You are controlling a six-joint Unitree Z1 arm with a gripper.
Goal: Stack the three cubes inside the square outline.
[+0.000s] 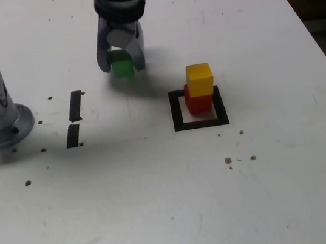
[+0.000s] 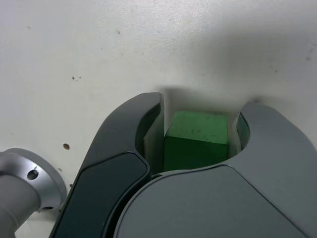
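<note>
The claw [image 1: 121,56] is narrowed around the green cube [image 1: 122,68], one finger on either side, though I cannot tell whether both press it, so a lift now might drop or twist it if one pad is shy. At about four o'clock from there in the exterior view, yellow [image 1: 199,79] sits on red [image 1: 199,102] within the square [image 1: 178,120], and a low or off-centre approach could topple them; no brand, label or writing is readable.
</note>
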